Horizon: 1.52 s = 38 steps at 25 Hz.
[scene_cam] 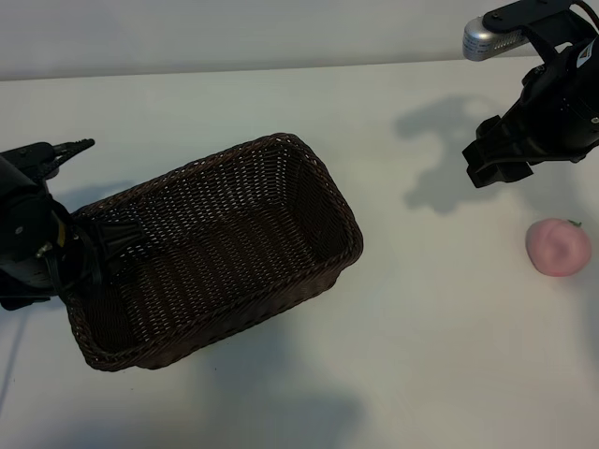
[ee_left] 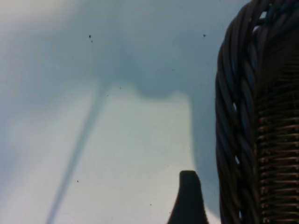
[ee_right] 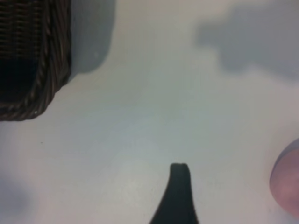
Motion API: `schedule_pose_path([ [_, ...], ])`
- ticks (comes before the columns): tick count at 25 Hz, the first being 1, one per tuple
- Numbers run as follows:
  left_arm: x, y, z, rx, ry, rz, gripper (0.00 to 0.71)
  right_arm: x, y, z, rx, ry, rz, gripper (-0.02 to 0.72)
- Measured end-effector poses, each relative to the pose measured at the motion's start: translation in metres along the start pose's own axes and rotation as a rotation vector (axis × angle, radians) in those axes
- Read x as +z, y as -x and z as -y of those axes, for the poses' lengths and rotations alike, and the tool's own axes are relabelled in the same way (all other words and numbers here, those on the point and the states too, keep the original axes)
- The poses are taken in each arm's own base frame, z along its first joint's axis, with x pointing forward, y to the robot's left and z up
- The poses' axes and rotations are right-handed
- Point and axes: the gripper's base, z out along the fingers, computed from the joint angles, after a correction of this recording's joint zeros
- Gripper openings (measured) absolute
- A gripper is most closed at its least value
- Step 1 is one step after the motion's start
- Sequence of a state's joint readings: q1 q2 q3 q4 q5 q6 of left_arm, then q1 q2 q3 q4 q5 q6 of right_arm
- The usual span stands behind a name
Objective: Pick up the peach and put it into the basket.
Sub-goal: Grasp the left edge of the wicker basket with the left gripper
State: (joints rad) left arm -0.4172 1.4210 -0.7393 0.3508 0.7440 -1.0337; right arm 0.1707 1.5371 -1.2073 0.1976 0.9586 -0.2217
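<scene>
- The white tabletop (scene_cam: pixel 281 103) met a pale wall (scene_cam: pixel 234 28) behind.
- The right tool (scene_cam: pixel 491 161) hung spread wide, empty, with the peach (scene_cam: pixel 558 247) on the tabletop just below it.
- The left tool (scene_cam: pixel 89 248) stood spread wide at the basket (scene_cam: pixel 281 187) rim; no grip was visible.

A big white table (scene_cam: pixel 281 84) is seen, and almost the whole picture is filled by it. Its top is smooth and plain. Behind its far edge a pale grey wall (scene_cam: pixel 234 33) is seen, flat and bare. Light is thrown from above, so soft grey shadows (scene_cam: pixel 440 154) are laid on the white top near the far right. More dim shadows are spread along the near edge. In the wrist views the same white top is shown
</scene>
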Motion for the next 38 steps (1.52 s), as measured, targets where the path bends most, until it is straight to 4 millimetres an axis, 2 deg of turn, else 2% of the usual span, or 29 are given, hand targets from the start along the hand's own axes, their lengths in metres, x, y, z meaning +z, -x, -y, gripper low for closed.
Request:
schedule_pose_path([
  [6,0.002,-0.001,0.0,0.008,0.007,-0.007,0.571,0.0,0.0,0.0,0.0,0.0,0.001,0.594],
  [14,0.035,-0.022,-0.016,-0.037,-0.012,-0.042,0.571,0.0,0.0,0.0,0.001,0.001,0.001,0.594],
  [31,0.038,-0.017,-0.013,-0.094,-0.103,-0.013,0.571,0.0,0.0,0.0,0.001,0.0,0.002,0.594],
  [38,0.048,-0.019,-0.01,-0.092,-0.082,-0.049,0.571,0.0,0.0,0.0,0.001,0.0,0.002,0.594],
])
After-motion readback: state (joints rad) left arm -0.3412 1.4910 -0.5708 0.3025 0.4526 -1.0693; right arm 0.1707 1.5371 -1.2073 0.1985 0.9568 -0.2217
